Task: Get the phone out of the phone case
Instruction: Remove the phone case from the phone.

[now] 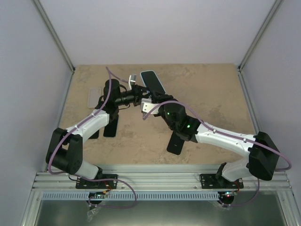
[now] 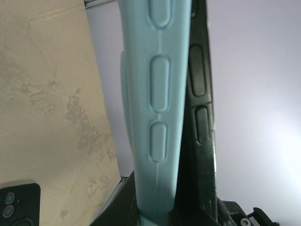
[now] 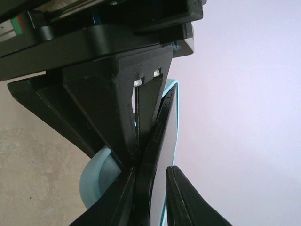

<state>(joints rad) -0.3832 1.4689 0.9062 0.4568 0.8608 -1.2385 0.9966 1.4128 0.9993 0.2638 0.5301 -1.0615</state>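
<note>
The phone (image 1: pixel 153 83) is held up off the bench (image 1: pixel 216 94), over its far part, nearer the far edge than the near one and about midway between the left and right edges. In the top view its dark screen faces up and it slants away toward the far edge. It sits in a light blue case (image 2: pixel 157 108), whose rim shows round the far part of the screen.

In the left wrist view the case's side runs up the middle with three raised button covers. A black edge with two long buttons stands just beside it on the right, apart from the blue wall along that stretch.

The left tool (image 1: pixel 142 92) is closed on the case, blue between its black fingers at the end nearer the arms. The right tool (image 3: pixel 153 179) comes in from the other side. It stands narrow, with one finger on the back and one at the screen. Whether it presses the phone I cannot tell.

A clear, flat case (image 1: pixel 94 96) lies by the left edge of the bench, well apart from the phone. A second, black phone (image 2: pixel 16 205) lies on the bench with its lenses up. A flat dark slab (image 1: pixel 175 141) lies under the right arm.
</note>
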